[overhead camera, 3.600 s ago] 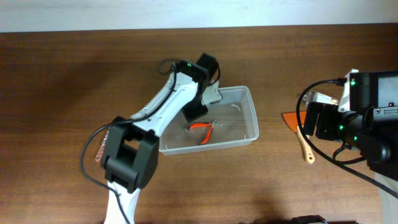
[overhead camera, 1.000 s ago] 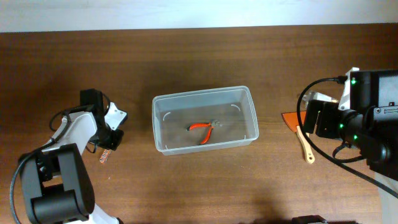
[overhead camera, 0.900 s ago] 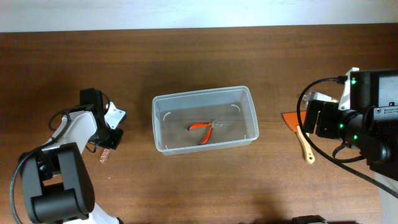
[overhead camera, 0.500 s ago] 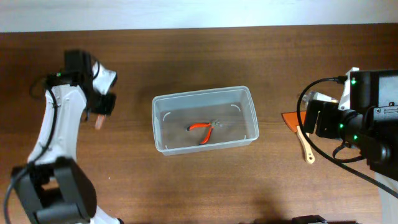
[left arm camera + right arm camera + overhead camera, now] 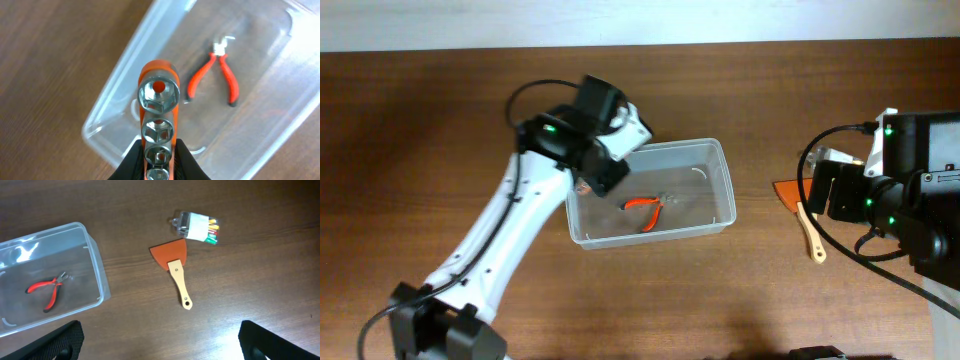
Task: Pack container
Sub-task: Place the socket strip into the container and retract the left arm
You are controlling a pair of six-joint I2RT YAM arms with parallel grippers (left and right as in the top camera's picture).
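Observation:
The container (image 5: 705,222), a clear rectangular tub, sits mid-table with red-handled pliers (image 5: 645,208) inside. My left gripper (image 5: 590,180) hangs over its left end, shut on an orange rail of chrome sockets (image 5: 158,95). In the left wrist view the black fingers (image 5: 134,160) clamp the rail's sides, with the tub's rim (image 5: 125,60) and the pliers (image 5: 221,70) below. My right gripper (image 5: 160,342) stands wide open and bare at the table's right side, away from the container (image 5: 97,275).
An orange scraper with a wooden handle (image 5: 176,265) lies right of the tub, also seen in the overhead view as the scraper (image 5: 802,215). A small clear packet of coloured sticks (image 5: 198,226) lies just beyond it. The right arm (image 5: 900,190) fills the right edge.
The left arm swung from the table's left side to above the container's left end, carrying the socket rail. The right arm has not moved.

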